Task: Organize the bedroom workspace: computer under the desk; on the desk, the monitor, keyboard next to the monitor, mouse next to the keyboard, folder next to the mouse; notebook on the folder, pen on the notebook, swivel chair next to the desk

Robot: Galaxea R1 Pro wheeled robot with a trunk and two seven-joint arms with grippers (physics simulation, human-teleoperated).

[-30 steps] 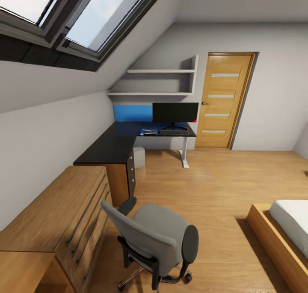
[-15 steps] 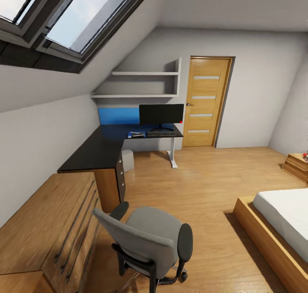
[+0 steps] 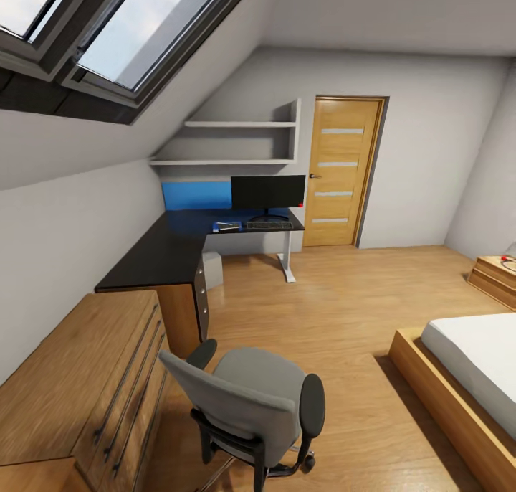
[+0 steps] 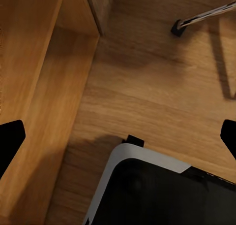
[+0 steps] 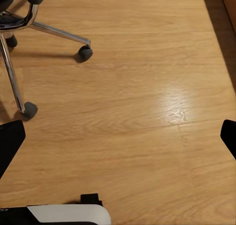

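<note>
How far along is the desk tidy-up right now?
Looks done: the monitor stands on the desk with the keyboard before it, and the computer sits underneath. In hand: nothing; both end effectors hang open over floor. Left: the swivel chair stands away from the desk; its seat looks bare. Small desk items are unclear.

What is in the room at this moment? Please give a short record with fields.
room: attic bedroom, skylight, wood floor
desk: black, L-shaped, along the left wall
monitor: upright on the desk
keyboard: on the desk, in front of the monitor
computer: grey, on the floor under the desk
swivel chair: apart from the desk, beside the wooden drawer chest
left claw: open
right claw: open
</note>
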